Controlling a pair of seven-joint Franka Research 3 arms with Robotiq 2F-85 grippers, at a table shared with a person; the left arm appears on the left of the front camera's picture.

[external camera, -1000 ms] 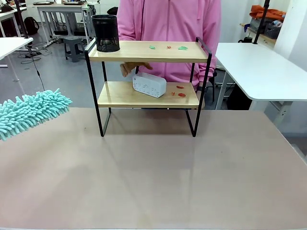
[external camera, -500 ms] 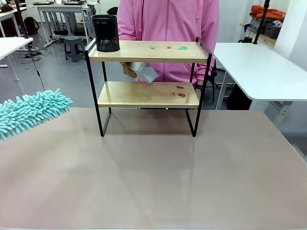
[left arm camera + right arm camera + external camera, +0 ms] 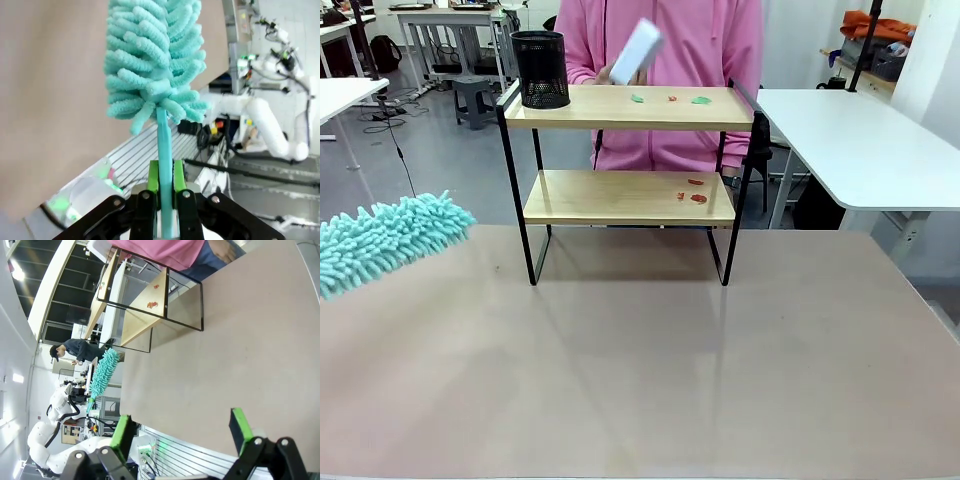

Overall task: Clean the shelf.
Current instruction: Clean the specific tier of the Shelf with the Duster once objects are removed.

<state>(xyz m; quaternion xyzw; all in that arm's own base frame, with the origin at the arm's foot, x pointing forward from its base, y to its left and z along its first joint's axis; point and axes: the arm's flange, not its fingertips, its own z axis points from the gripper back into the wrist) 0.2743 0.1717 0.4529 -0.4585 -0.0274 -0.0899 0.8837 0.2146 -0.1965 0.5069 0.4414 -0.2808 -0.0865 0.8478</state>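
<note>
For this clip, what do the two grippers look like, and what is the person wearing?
The left gripper and right gripper match: black jointed linkages with silver pivot screws, each finger tipped with a flat bright-green pad. The person wears a pink long-sleeved top.

Your right gripper (image 3: 180, 432) hangs with its jaws spread wide above the table (image 3: 240, 355). Farther off you see the shelf (image 3: 145, 310), tipped sideways in frame, red scraps (image 3: 150, 304) on one board, and a teal duster (image 3: 102, 372) near it.
</note>
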